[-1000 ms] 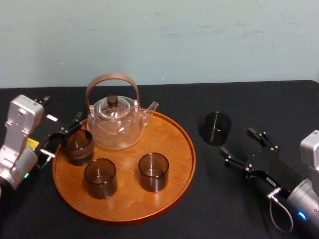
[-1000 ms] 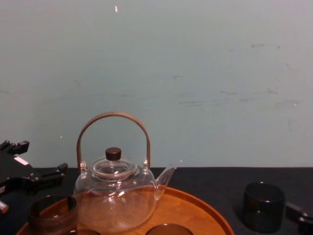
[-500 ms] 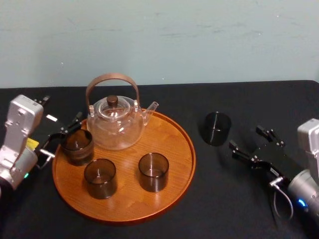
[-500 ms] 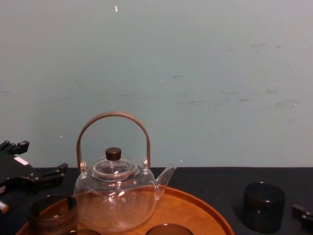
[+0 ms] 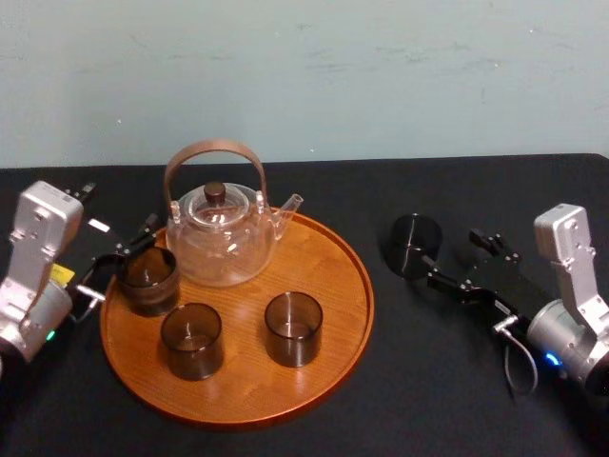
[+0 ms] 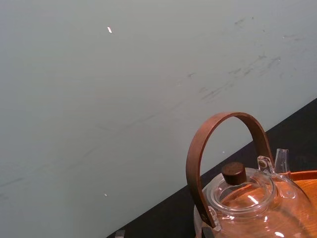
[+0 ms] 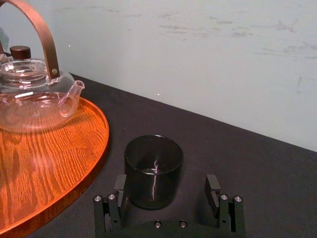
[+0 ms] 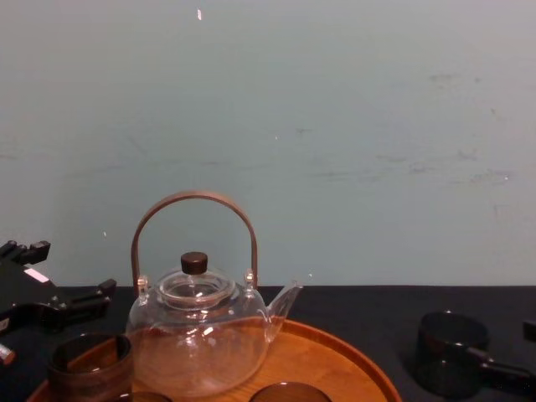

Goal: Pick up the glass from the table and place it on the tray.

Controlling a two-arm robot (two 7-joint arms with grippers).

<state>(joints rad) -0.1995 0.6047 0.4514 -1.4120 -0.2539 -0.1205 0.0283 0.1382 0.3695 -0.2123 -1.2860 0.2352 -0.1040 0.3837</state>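
A dark glass (image 5: 416,244) stands on the black table to the right of the round orange-brown tray (image 5: 333,286). My right gripper (image 5: 459,259) is open just to the right of it, fingertips level with its near side. In the right wrist view the glass (image 7: 152,171) stands between the two spread fingers (image 7: 120,187), nearer one of them, with a gap left on the other side. From the chest, the glass (image 8: 448,352) is at lower right with one right finger (image 8: 496,366) beside it. My left gripper (image 5: 119,259) hangs open at the tray's left edge, beside a glass (image 5: 147,279) on the tray.
A clear glass teapot (image 5: 219,238) with a brown hoop handle stands at the back of the tray, along with two more dark glasses (image 5: 191,340) (image 5: 292,328). The teapot (image 6: 247,198) is close in the left wrist view. A pale wall rises behind the table.
My right gripper has moved forward and left to the glass on the table, so its fingers now flank it. The left arm, tray and teapot have not moved.
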